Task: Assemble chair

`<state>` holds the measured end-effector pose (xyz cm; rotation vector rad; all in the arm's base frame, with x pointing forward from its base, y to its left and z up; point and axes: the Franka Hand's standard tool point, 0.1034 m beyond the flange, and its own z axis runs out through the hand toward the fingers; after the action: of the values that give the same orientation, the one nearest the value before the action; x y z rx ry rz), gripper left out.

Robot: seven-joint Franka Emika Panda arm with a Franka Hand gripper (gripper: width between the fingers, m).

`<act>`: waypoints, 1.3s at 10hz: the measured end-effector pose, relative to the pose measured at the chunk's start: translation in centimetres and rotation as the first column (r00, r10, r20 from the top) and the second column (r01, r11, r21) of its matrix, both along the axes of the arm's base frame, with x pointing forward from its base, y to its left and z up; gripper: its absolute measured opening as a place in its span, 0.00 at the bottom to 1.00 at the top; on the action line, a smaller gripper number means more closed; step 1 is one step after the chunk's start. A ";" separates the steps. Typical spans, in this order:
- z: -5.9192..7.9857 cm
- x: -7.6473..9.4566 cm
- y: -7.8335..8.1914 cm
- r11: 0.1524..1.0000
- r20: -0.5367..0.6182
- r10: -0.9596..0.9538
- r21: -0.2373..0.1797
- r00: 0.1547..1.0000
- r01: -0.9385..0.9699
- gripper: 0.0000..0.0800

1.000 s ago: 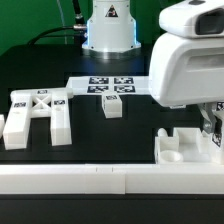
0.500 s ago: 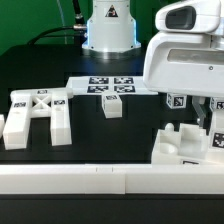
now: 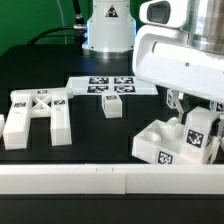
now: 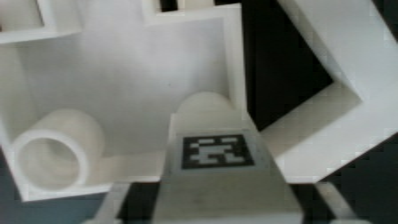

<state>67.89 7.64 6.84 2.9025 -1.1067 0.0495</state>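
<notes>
Step in hand: orienting the chunky white plastic seat block (image 3: 160, 146) with square tags. It is tilted directly beneath the tool (image 3: 195, 108). The tool pinches it. Next, I judge, it needs levelling.

The marker board (image 3: 108, 86) on black table (image 3: 40, 72)
</notes>
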 end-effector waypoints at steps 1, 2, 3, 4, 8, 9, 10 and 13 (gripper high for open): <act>0.0 0.0 0.1 1.000 0.000 0.004 0.000 1.000 -0.004 0.48; 0.4 0.1 0.2 0.997 0.002 0.073 0.001 0.997 -0.073 0.73; 1.3 0.0 0.4 0.985 0.008 0.172 0.003 0.985 -0.172 0.79; 2.0 -0.6 0.2 0.967 0.017 0.254 0.002 0.967 -0.254 0.80; 3.2 -2.8 -0.8 0.933 0.007 0.360 0.007 0.933 -0.360 0.81; 3.1 -2.8 -0.8 0.933 0.006 0.360 0.008 0.933 -0.360 0.81; 3.1 -2.8 -0.8 0.933 0.005 0.360 0.008 0.933 -0.360 0.81; 3.6 -6.1 -1.2 0.857 0.038 0.515 -0.005 0.856 -0.515 0.81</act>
<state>61.83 6.48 10.43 3.1188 -0.2939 0.1154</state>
